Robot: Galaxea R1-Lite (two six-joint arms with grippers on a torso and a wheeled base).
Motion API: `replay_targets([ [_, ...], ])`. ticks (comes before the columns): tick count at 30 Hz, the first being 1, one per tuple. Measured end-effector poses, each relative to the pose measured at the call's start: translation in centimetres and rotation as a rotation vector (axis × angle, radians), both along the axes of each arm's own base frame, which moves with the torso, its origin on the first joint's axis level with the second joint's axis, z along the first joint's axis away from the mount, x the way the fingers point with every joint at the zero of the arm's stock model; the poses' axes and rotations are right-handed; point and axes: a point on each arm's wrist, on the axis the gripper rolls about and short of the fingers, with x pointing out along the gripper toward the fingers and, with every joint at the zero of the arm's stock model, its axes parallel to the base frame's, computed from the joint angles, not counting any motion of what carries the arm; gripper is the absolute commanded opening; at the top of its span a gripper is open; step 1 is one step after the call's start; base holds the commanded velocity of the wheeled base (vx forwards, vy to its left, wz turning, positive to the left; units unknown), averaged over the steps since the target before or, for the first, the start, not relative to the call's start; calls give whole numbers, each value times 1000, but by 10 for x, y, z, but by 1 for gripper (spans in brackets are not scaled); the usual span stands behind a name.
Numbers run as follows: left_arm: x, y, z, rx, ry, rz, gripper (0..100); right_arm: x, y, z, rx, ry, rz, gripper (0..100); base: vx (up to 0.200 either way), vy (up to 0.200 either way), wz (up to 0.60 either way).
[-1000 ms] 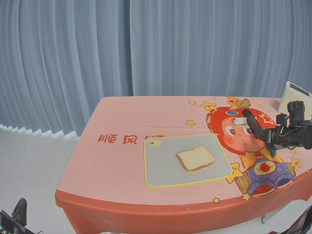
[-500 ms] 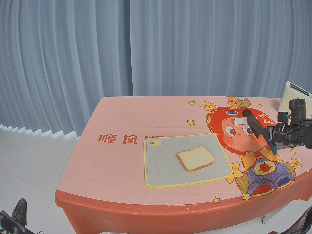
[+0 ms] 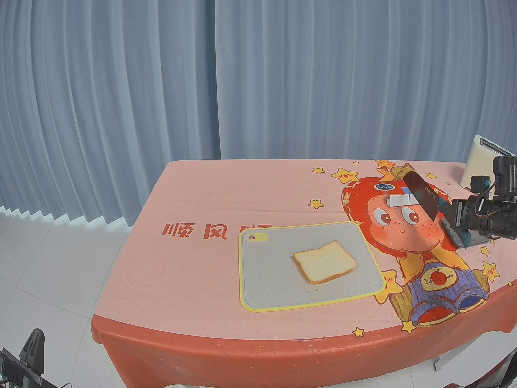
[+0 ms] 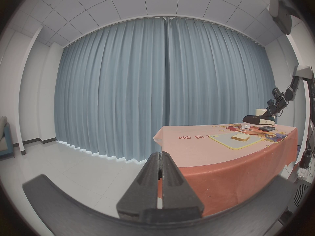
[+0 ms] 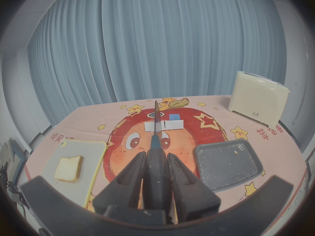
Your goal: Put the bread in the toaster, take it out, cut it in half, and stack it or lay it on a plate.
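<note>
The left tool (image 4: 159, 181), clenched on nothing, hangs well left of the grey, yellow-rimmed cutting board (image 3: 258, 289), on which the pale square bread slice (image 3: 325, 262) lies flat and uncut. Right of the board, the right tool (image 5: 156, 155) grasps a dark-bladed, teal-handled knife (image 5: 157, 117) above the bench (image 3: 204, 276). Risk: nothing steadies the slice, so a dragging cut may slide it off the board.

Red characters printed on tablecloth (image 3: 215, 200) — small mark on toaster (image 5: 259, 97), too small to read

The tool (image 5: 156, 157) clamps a knife (image 5: 155, 141) by its handle above the table (image 5: 98, 117).
</note>
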Motion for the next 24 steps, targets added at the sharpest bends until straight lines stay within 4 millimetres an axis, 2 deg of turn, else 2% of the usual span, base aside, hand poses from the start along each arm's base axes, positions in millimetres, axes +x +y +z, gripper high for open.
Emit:
replay_targets([
  [11,0,0,0,0,0,0,0,-31,8,23,92,-83,35,0,0,0,0],
  [17,0,0,0,0,0,0,0,-52,22,37,126,-139,90,0,0,0,0],
  [24,0,0,0,0,0,0,0,-82,49,47,147,-194,239,0,0,0,0],
])
